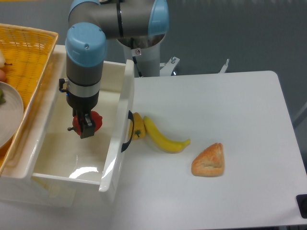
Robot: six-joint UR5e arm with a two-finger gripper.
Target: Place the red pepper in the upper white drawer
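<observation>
My gripper [85, 125] hangs inside the upper white drawer [114, 158], over its middle, pointing down. It is shut on the red pepper [96, 120], whose glossy red body shows on both sides of the dark fingers. The pepper sits low in the drawer; I cannot tell whether it touches the floor. The drawer is pulled out, its black curved handle [128, 131] facing the table.
A small yellow-orange pepper [138, 126] and a banana [163, 137] lie just right of the drawer handle. A pastry wedge [209, 161] sits further right on the white table. A woven yellow basket [25, 62] with a plate [8, 111] stands left of the drawer.
</observation>
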